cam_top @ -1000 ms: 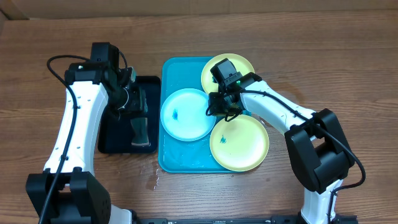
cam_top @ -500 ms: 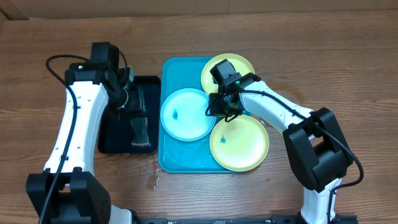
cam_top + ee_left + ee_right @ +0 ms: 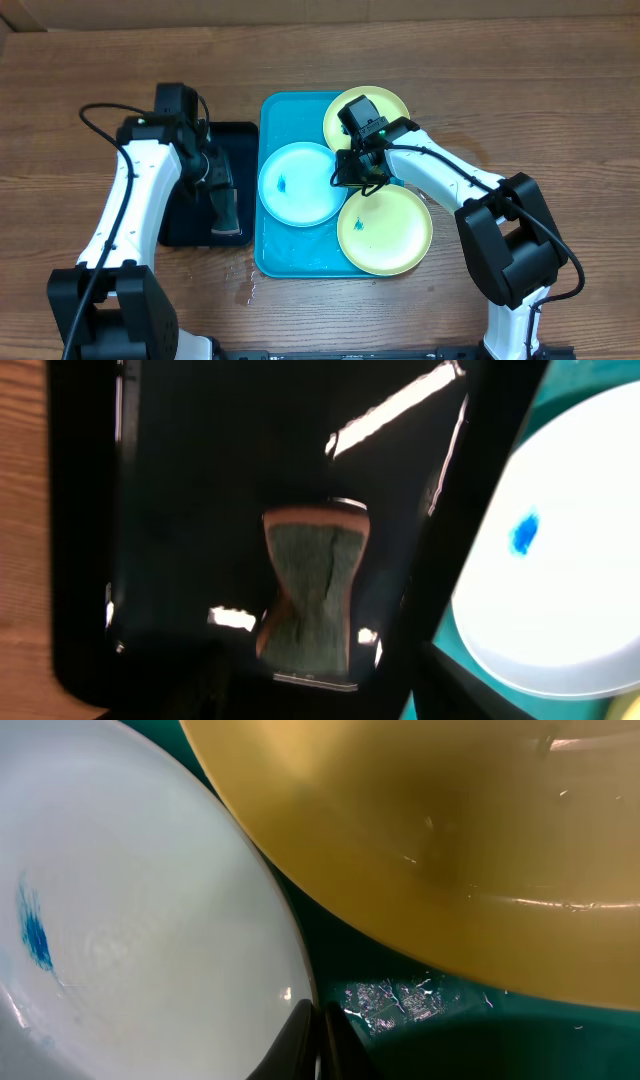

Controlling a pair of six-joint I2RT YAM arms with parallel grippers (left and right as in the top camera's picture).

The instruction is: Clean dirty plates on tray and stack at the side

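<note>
The turquoise tray [image 3: 272, 112] holds a light blue plate [image 3: 300, 185] with a dark blue smudge and two yellow-green plates, one at the back [image 3: 390, 104] and one at the front right [image 3: 392, 232] with a small smudge. My right gripper [image 3: 346, 170] is shut on the blue plate's right rim; the right wrist view shows its fingers [image 3: 320, 1032] pinching that rim [image 3: 130, 920] beside a yellow-green plate [image 3: 450, 830]. My left gripper [image 3: 212, 172] hangs open over a green sponge [image 3: 315, 595] in the black tray.
The black tray [image 3: 178, 228] lies left of the turquoise tray, with the sponge [image 3: 226, 208] on it. Wet patches shine on the turquoise tray floor [image 3: 400, 1005]. Bare wooden table [image 3: 520, 90] surrounds both trays.
My left arm has shifted a little toward the front over the black tray. The right arm and the plates have not moved.
</note>
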